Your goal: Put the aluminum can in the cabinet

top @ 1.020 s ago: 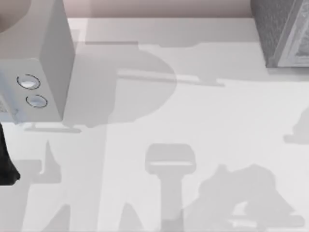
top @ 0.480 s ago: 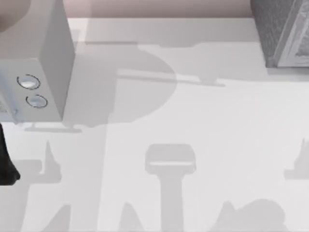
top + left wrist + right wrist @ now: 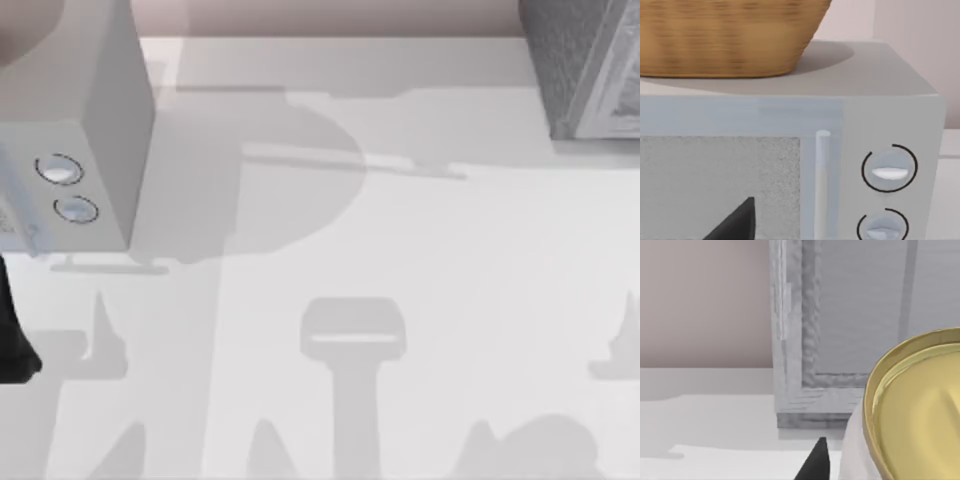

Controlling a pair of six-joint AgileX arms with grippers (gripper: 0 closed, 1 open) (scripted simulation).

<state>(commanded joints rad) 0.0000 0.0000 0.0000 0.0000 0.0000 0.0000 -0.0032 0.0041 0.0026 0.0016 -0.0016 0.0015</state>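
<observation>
Right gripper clamped on the aluminum can, facing the cabinet.
On the table, cabinet at two o'clock, microwave at nine; left gripper's state: cannot tell.

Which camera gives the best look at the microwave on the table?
The left wrist view: it faces the microwave head-on, showing door, handle, both dials and a wicker basket on top. The top view catches only its right end at the table's left. The right wrist view looks toward the cabinet instead.
</observation>
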